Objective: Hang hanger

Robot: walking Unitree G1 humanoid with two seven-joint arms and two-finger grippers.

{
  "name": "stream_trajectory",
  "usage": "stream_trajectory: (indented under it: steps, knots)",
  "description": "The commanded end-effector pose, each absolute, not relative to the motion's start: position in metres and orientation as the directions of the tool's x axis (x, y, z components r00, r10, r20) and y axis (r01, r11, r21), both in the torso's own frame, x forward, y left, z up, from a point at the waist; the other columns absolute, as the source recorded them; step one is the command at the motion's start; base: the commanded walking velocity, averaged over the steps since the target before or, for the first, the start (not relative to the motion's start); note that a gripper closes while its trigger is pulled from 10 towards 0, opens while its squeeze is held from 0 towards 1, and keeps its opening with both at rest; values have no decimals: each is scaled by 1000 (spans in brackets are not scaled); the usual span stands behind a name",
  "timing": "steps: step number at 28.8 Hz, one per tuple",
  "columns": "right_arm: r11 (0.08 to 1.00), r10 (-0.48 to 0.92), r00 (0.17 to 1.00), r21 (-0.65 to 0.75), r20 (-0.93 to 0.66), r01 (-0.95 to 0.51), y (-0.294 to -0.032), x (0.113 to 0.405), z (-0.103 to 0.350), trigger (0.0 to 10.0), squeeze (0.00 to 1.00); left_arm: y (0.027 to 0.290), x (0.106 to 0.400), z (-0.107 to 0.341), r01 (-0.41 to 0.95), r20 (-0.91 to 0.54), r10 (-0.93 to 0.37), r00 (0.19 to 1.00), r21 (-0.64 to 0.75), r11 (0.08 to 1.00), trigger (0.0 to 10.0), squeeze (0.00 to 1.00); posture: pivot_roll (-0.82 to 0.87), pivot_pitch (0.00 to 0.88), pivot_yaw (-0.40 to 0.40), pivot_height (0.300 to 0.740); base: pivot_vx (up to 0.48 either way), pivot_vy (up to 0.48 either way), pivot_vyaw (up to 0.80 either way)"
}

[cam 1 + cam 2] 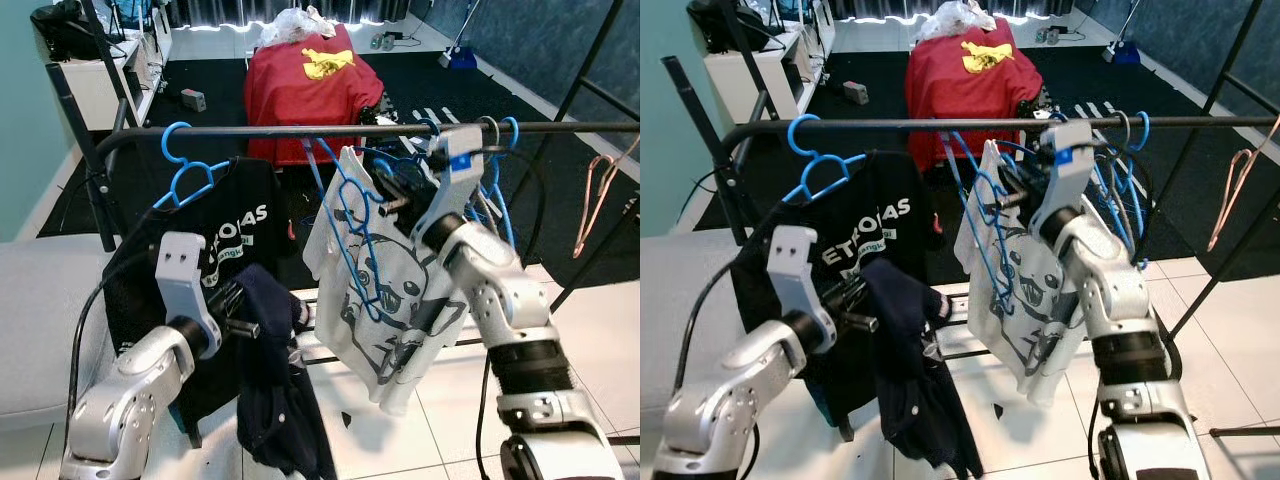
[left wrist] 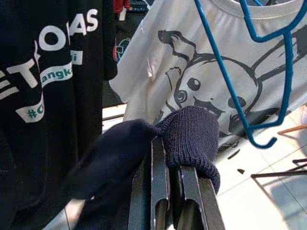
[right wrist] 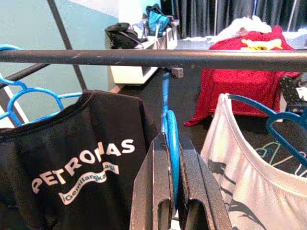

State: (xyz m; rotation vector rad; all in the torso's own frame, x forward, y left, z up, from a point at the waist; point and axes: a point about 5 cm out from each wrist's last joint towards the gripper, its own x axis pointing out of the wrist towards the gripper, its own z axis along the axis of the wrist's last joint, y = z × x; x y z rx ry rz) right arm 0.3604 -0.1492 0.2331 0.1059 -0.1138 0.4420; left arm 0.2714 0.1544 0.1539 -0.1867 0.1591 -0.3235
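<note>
A black clothes rail (image 1: pixel 280 130) crosses in front of me. My right gripper (image 3: pixel 169 191) is just under the rail, shut on the hook of a blue hanger (image 3: pixel 169 129) whose one end reaches up to it. From another blue hanger hangs a white cartoon-print T-shirt (image 1: pixel 385 290). A third blue hanger (image 1: pixel 185 170) hangs on the rail at the left, carrying a black lettered T-shirt (image 1: pixel 235 225). Low on the left, my left gripper (image 1: pixel 245 325) is shut on a dark navy garment (image 1: pixel 280 390) that droops toward the floor; its knit cuff (image 2: pixel 192 129) lies over the fingers.
Several empty blue hangers (image 1: pixel 495 170) crowd the rail's right part, and a pink hanger (image 1: pixel 595 200) hangs further right. Behind the rail stands a red-draped seat (image 1: pixel 310 85). A grey surface (image 1: pixel 40 320) lies at my left, and the rack's slanted post (image 1: pixel 85 140) rises there.
</note>
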Motion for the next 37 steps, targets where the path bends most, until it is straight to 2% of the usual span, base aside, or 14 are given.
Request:
stream_trajectory:
  steps: [1, 9, 15, 37]
  knots:
    - [899, 412, 903, 103, 122, -425, -149, 360, 231, 10000, 0, 152, 272, 158, 313, -95, -335, 938, -190, 931, 10000, 0, -30, 55, -10, 740, 0, 0, 0]
    - [924, 378, 922, 21, 84, -381, -153, 361, 231, 10000, 0, 144, 274, 155, 323, -94, -332, 939, -92, 942, 10000, 0, -37, 42, -12, 740, 0, 0, 0]
    - [924, 382, 921, -12, 79, -382, -154, 362, 234, 10000, 0, 144, 274, 155, 320, -88, -324, 942, -52, 946, 10000, 0, -36, 38, -14, 740, 256, 0, 0]
    - [879, 477, 867, -78, 146, -470, -144, 368, 260, 10000, 0, 147, 275, 155, 300, -58, -302, 952, -39, 953, 10000, 0, -39, 36, -22, 740, 340, 0, 0]
